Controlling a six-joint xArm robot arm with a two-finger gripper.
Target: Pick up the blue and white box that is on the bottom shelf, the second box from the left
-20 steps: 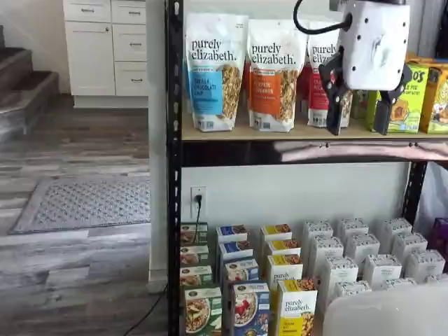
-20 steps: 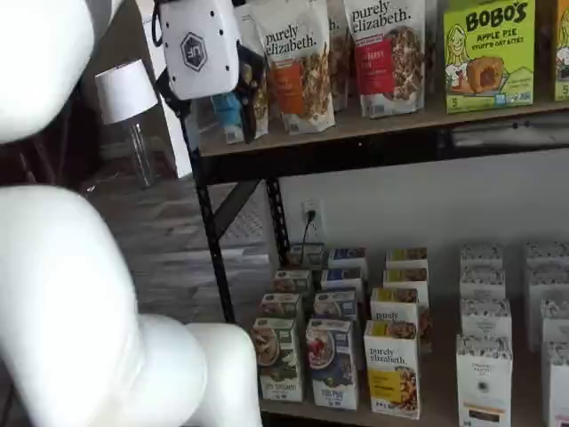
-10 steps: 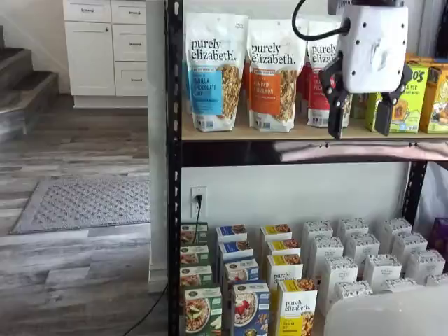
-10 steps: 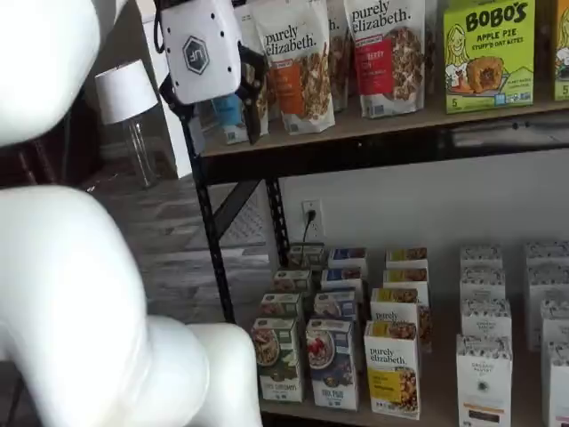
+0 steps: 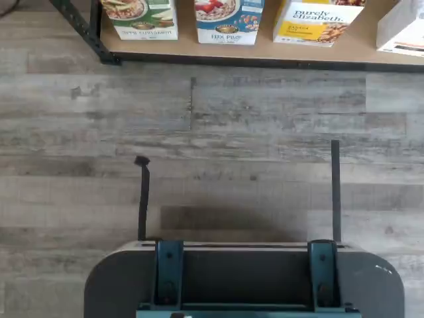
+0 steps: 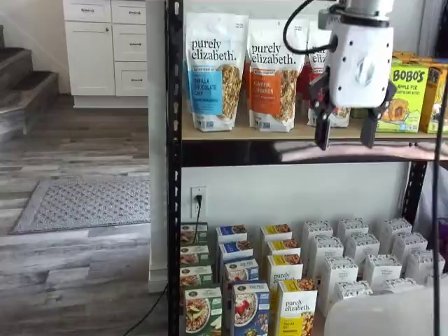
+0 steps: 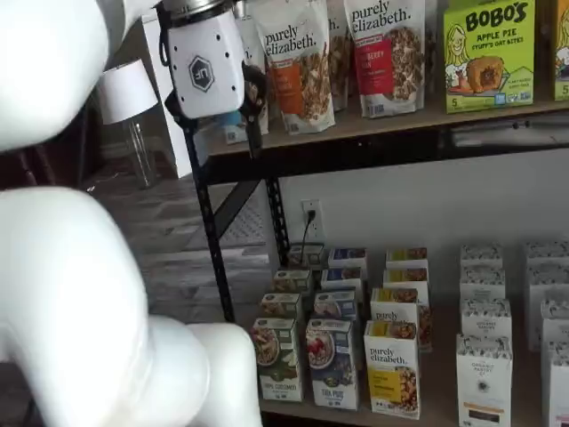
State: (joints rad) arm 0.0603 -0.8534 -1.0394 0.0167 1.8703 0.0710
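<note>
1. The blue and white box (image 6: pixel 250 309) is cut off at the frame's lower edge in a shelf view; its front row sits complete in the other (image 7: pixel 332 364).
2. The bottom shelf (image 7: pixel 427 405) shows only as tan strips between boxes.
3. The gripper (image 6: pixel 344 133) hangs at 1 o'clock from the blue and white box, well apart, level with the upper shelf's edge.
4. Its 2 black fingers stand apart with a plain gap, holding and touching nothing.
5. The green box (image 7: pixel 276 358) stands just beside the blue and white box at 9 o'clock, the yellow purely elizabeth box (image 7: pixel 392 369) at 3 o'clock.

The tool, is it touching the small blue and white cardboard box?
Apart. A shelf view shows the tool up by the tan shelf, the blue and white box far below.
</note>
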